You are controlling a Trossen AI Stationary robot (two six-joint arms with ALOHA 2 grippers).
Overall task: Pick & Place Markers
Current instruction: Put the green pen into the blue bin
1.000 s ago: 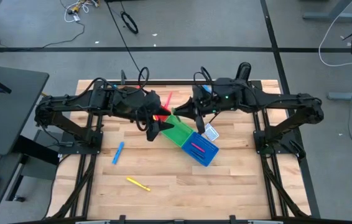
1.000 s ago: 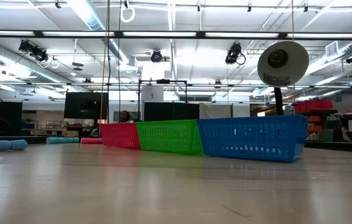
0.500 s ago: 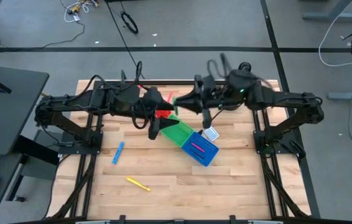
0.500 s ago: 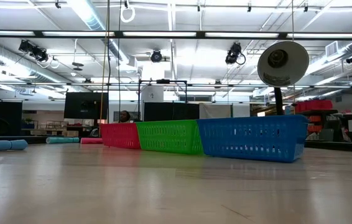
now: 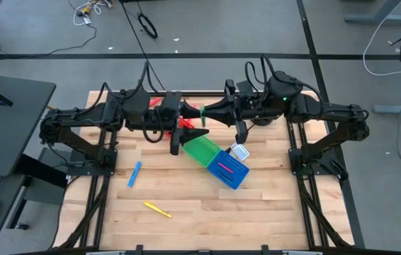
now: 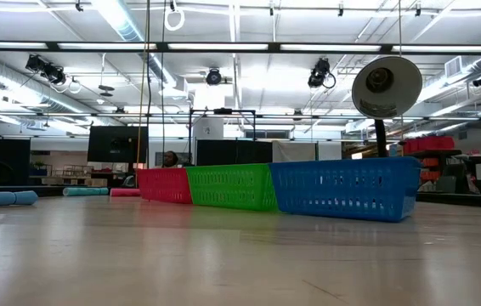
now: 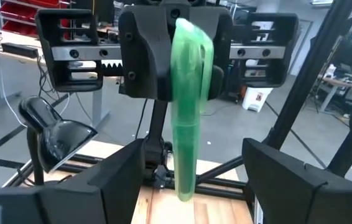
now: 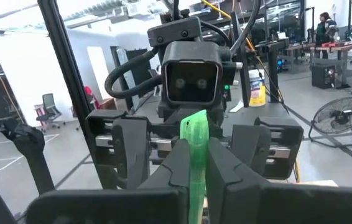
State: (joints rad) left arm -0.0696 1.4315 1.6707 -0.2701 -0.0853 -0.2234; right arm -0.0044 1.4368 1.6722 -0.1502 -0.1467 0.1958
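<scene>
The two arms face each other above the far edge of the table (image 5: pixel 186 234). The right gripper (image 8: pixel 199 163) is clamped tight on a green marker (image 8: pixel 196 158), held in the air between the arms; the left gripper (image 7: pixel 191 163) has its fingers spread wide on either side of it, not pinching it. A blue marker (image 5: pixel 135 173) and a yellow marker (image 5: pixel 157 210) lie near the left edge. A pink marker (image 5: pixel 224 168) sits in the blue bin (image 5: pixel 237 178), beside the green bin (image 5: pixel 199 149) and the red bin (image 6: pixel 163 184)
</scene>
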